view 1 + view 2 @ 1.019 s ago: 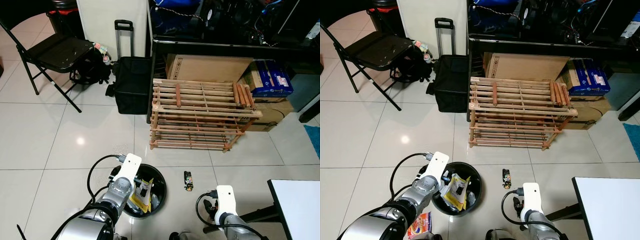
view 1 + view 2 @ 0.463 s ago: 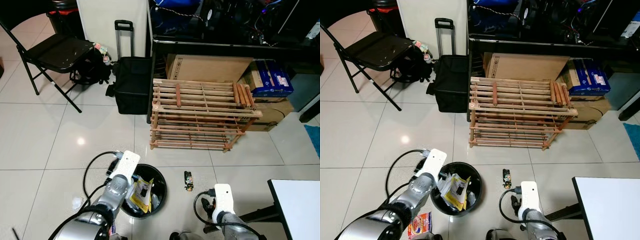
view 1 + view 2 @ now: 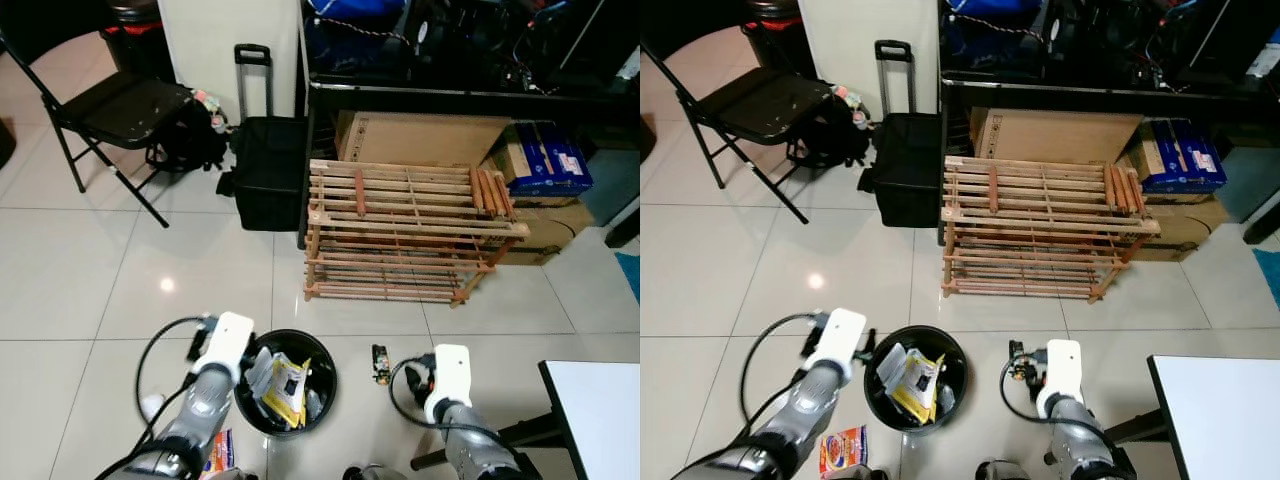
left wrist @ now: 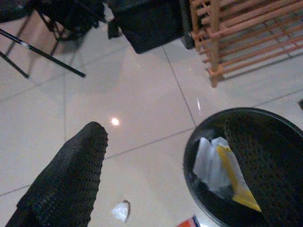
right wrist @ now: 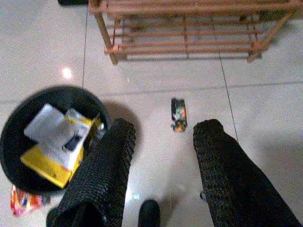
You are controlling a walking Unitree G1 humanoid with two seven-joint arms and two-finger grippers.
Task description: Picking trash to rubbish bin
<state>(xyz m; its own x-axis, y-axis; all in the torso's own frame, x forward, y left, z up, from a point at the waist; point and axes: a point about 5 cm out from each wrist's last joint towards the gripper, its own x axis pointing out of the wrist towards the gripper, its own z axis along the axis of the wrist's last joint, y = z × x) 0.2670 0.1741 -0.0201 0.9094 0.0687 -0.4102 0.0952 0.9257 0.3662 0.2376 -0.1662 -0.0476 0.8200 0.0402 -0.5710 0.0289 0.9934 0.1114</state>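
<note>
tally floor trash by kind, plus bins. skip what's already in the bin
Bin: 1
Packets on floor: 2, a dark wrapper and a red packet
Paper scrap: 1
Total: 4

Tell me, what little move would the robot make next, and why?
Probably lower the right gripper onto the small wrapper on the floor. Its jaws are open and empty, the wrapper lies just ahead between them, and the black bin beside it already holds trash.
</note>
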